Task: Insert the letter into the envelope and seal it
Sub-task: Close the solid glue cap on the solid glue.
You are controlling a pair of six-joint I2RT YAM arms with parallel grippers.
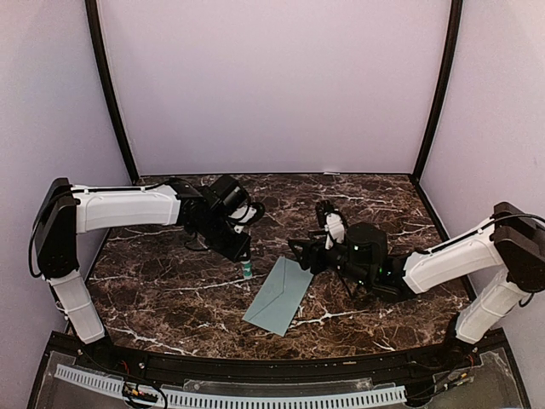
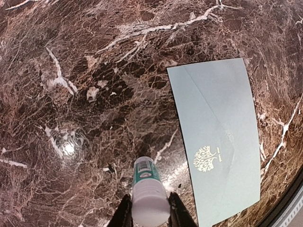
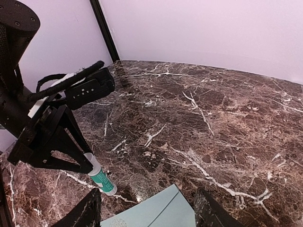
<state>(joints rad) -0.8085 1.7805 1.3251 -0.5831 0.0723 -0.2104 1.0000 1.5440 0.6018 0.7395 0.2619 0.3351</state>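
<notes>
Left wrist view: a glue stick (image 2: 150,191) is clamped, pointing down, in the left gripper (image 2: 150,210) just beside the flat-lying teal envelope (image 2: 215,132), presumably for sealing, while the right gripper (image 3: 147,210) is held spread above one end, likely to steady it; the letter is unseen.

Envelope (image 3: 151,213) cropped at bottom edge

Envelope (image 1: 278,296) lies on the table (image 1: 170,290); glue stick (image 1: 246,269) just left of it (perhaps touching the surface).
</notes>
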